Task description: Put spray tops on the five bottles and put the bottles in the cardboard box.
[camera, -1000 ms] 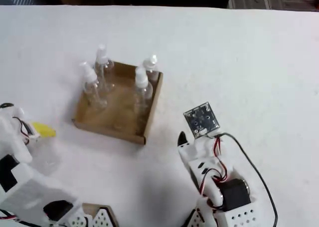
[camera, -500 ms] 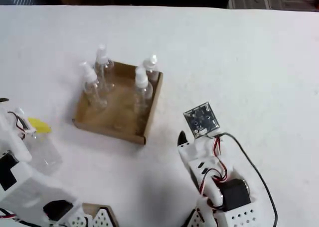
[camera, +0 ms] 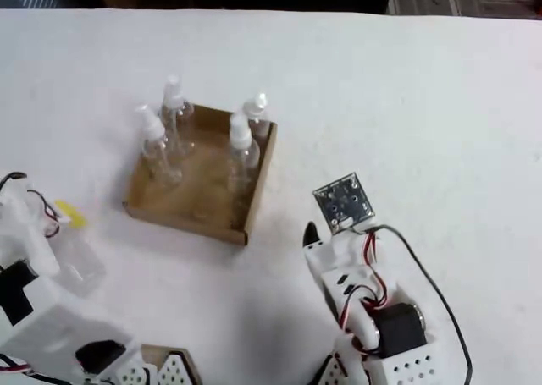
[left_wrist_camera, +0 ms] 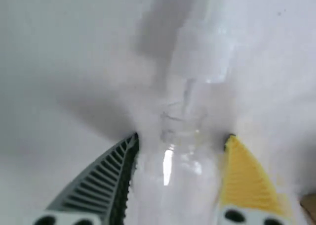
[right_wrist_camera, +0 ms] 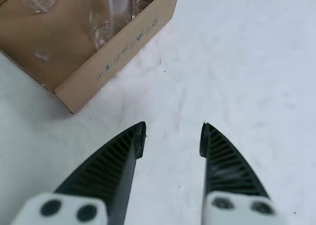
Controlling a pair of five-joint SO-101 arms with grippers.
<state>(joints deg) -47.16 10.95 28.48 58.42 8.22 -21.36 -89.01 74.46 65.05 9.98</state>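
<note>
Four bottles with spray tops stand upright in the cardboard box; the fifth bottle (clear plastic) sits clamped between the left gripper's jaws, left of the box; the right gripper hangs empty near the box's corner, jaws moderately parted.
</note>
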